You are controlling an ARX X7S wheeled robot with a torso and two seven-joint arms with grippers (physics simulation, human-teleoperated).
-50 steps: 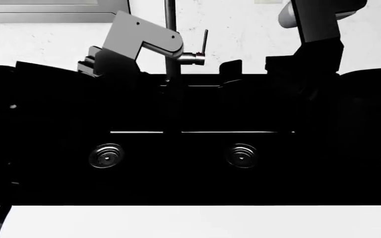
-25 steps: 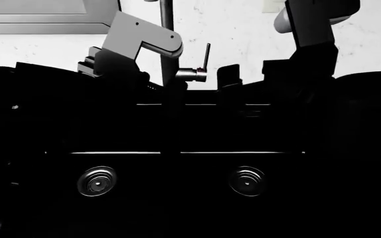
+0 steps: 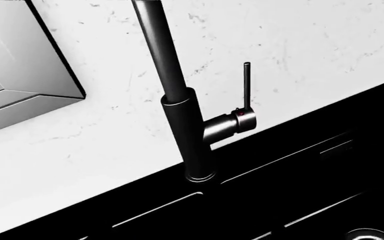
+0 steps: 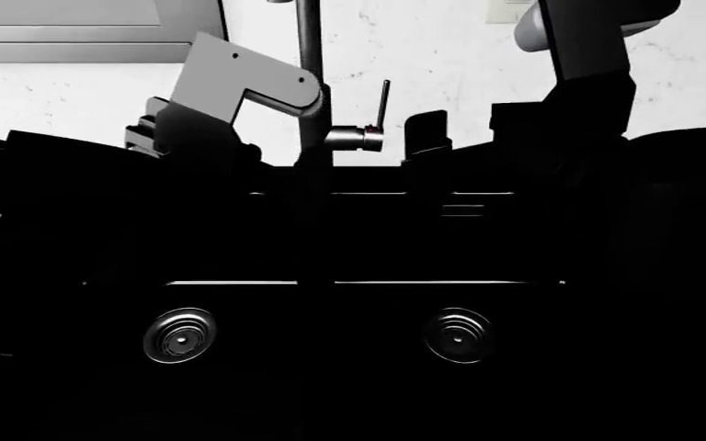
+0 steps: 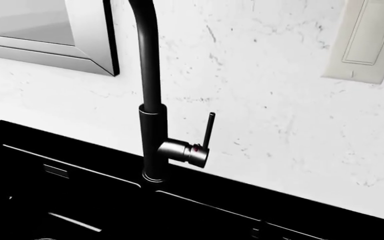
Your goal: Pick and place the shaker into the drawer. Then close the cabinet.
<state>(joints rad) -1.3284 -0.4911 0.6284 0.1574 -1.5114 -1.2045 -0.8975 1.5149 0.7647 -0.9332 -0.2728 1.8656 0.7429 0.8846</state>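
Neither claw's fingers can be made out: the left arm (image 4: 236,87) shows only as a grey angled bracket rising at the left of the head view, the right arm (image 4: 580,55) as a dark column with a pale cap at the upper right, and both run down into blackness, so I cannot tell whether either claw is open or closed. The wrist views show no fingers at all. No shaker, drawer or cabinet is visible in any view. What fills the scene is a black double sink (image 4: 353,283) with two round metal drains, the left drain (image 4: 180,336) and the right drain (image 4: 458,335), side by side in front of a thin bright line. Behind the sink stands a dark tall faucet (image 4: 310,83), between the two arms, with a slim upright lever (image 4: 382,101) on a short metal stub on its side. The faucet's base sits on the black deck just before a white marbled wall (image 5: 272,100). A framed window edge (image 5: 65,40) hangs on the wall to one side of the faucet, and a pale wall switch plate (image 5: 365,40) to the other.
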